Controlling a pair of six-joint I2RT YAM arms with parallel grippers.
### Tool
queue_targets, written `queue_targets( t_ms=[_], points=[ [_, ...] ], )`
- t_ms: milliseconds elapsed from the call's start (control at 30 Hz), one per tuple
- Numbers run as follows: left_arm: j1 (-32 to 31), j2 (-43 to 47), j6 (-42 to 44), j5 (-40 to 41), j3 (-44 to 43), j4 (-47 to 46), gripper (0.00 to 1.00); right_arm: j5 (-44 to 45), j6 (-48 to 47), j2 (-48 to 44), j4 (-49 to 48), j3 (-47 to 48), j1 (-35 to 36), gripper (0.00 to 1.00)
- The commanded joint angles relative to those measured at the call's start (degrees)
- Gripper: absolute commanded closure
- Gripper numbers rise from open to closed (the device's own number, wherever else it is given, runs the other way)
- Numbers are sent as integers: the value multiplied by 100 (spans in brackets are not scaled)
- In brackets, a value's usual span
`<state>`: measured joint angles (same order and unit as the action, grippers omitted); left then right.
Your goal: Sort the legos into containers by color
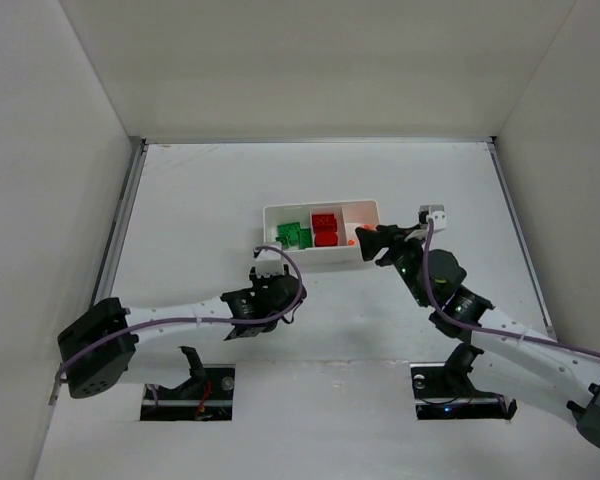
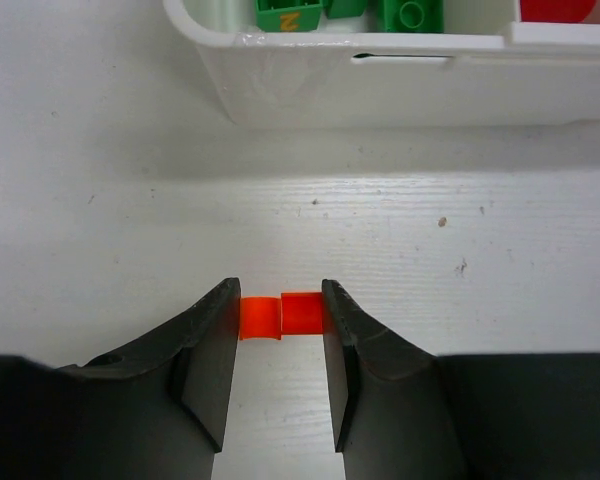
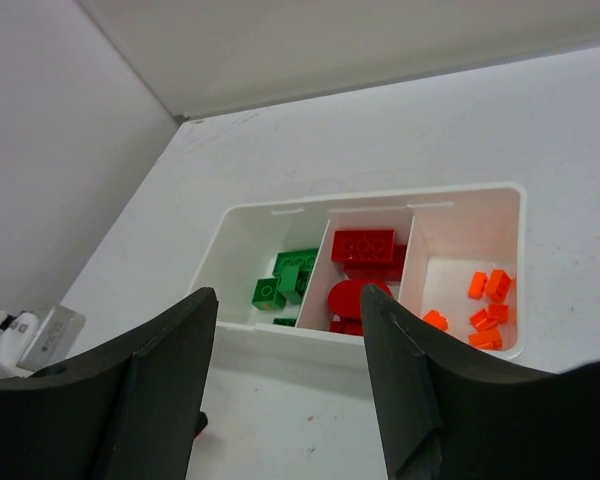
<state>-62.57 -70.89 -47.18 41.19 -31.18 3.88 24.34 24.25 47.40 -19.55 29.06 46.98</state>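
The white three-compartment tray (image 1: 270,212) holds green bricks (image 1: 293,235) on the left, red bricks (image 1: 325,228) in the middle and small orange bits (image 1: 352,240) on the right. My left gripper (image 1: 270,272) is just in front of the tray's left end. In the left wrist view the left gripper (image 2: 280,298) is closed on a small orange brick (image 2: 280,316) low over the table, with the tray wall (image 2: 400,85) ahead. My right gripper (image 1: 365,240) is open and empty above the tray's right end. The right wrist view shows the right gripper (image 3: 285,330), green bricks (image 3: 285,280), red bricks (image 3: 365,250) and orange bits (image 3: 488,305).
A small white and grey block (image 1: 432,214) right of the tray is part of my right arm. White walls enclose the table on the left, back and right.
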Motion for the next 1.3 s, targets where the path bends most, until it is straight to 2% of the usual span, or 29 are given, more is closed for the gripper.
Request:
queue_targets(
  t_ms=[0,167,333,567,867,1033,1267],
  points=[
    [-84,312,112,-5,-371,315,75,-26,45,-64,-102,-84,-132,35],
    [-85,366,428,-120,-898,272,74,45,220,-345,109,-207,-413,36],
    [12,-160,797,-330,-1679,-114,74,-25,475,-529,469,-383,-975,36],
    [293,-1548,1219,-761,-3067,-774,74,-280,721,-784,619,-541,-1424,36],
    [706,-3377,1299,-1315,-4756,-880,73,-298,844,-890,593,-665,-1512,36],
    [794,-3809,1264,-1456,-5152,-889,56,-254,897,-951,575,-726,-1565,36],
    [838,-3511,1325,-1596,-4854,-1109,35,-149,1011,-1241,566,-867,-1644,36]
  ],
)
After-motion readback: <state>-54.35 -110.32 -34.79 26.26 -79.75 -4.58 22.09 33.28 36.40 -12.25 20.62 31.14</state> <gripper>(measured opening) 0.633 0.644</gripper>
